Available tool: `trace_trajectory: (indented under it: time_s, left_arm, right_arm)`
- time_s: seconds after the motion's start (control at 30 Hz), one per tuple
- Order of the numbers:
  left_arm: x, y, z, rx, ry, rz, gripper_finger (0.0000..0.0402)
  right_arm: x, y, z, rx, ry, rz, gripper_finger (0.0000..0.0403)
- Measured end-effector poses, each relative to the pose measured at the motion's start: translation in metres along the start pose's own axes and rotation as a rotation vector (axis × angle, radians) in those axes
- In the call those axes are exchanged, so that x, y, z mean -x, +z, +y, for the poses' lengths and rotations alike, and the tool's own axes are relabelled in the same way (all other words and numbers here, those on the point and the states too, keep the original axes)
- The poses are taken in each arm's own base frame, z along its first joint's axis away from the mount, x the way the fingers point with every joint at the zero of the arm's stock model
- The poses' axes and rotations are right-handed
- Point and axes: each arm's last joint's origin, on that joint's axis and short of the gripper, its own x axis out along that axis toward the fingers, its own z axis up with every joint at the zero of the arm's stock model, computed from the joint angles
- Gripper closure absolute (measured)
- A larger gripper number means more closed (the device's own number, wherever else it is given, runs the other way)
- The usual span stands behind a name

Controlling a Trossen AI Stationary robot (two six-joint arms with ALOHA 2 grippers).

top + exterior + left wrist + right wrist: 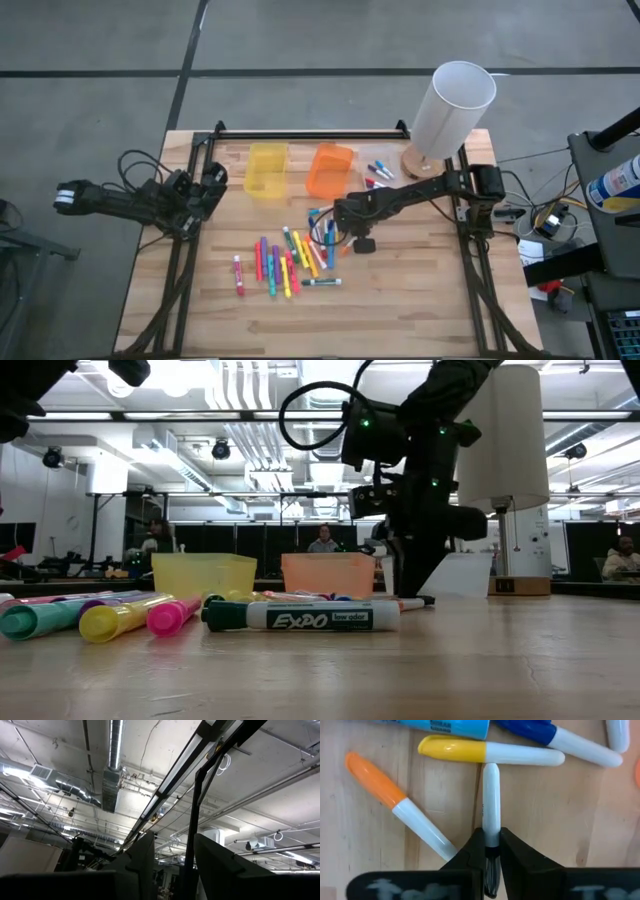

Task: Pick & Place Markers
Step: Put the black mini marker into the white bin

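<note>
Right gripper [491, 851] clamping white pen [491, 800] amid markers [285, 262] on table [420, 300]. Left gripper [172, 865] idling at left edge, fingers apart.

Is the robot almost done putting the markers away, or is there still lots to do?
Still lots to do. The yellow bin and orange bin show no markers inside from above. The right gripper has its fingers shut on a thin white marker at the table, so one is just being picked. The pile of markers remains on the table. The left gripper waits, open, at the left edge.
</note>
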Motion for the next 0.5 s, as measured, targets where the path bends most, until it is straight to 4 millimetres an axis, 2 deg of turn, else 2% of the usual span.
trace_trajectory:
  time_s: [0.2, 0.4, 0.5]
  left_arm:
    - [0.000, 0.000, 0.000, -0.001, 0.000, 0.001, 0.0268]
    - [0.000, 0.001, 0.000, -0.002, -0.002, -0.006, 0.0268]
    - [0.000, 0.006, -0.002, -0.024, -0.020, -0.065, 0.0268]
  right_arm:
    - [0.020, 0.017, -0.002, -0.073, -0.007, 0.004, 0.0376]
    - [0.057, 0.041, -0.006, -0.170, -0.079, -0.016, 0.0376]
    - [0.074, 0.051, -0.009, -0.185, -0.142, -0.043, 0.0376]
